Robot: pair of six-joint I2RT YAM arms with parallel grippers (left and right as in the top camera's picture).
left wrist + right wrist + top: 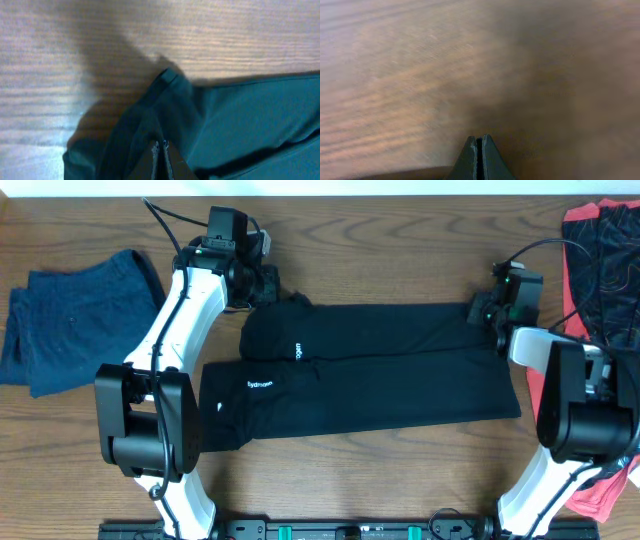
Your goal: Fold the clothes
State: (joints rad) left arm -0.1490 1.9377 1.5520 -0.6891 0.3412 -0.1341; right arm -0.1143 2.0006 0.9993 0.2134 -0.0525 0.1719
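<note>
Along the black trousers [400, 380], grasp step: left gripper [160, 146] pinched the waist; right gripper [479, 141] stood closed, hold unconfirmed. Next, probably, carry both ends across.

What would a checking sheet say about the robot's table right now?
Surface: wooden table, bare around the clothes.
Job's things: black trousers laid out mid-table; dark blue garment crumpled far left; red-and-black pieces at the right edge.
Clutter: nothing seen.
Grippers: left gripper shut on the trousers' left end; right gripper shut at their right end, grip unclear.
Cables: black cables loop off both arms.
Surroundings: black rail along the near edge.
</note>
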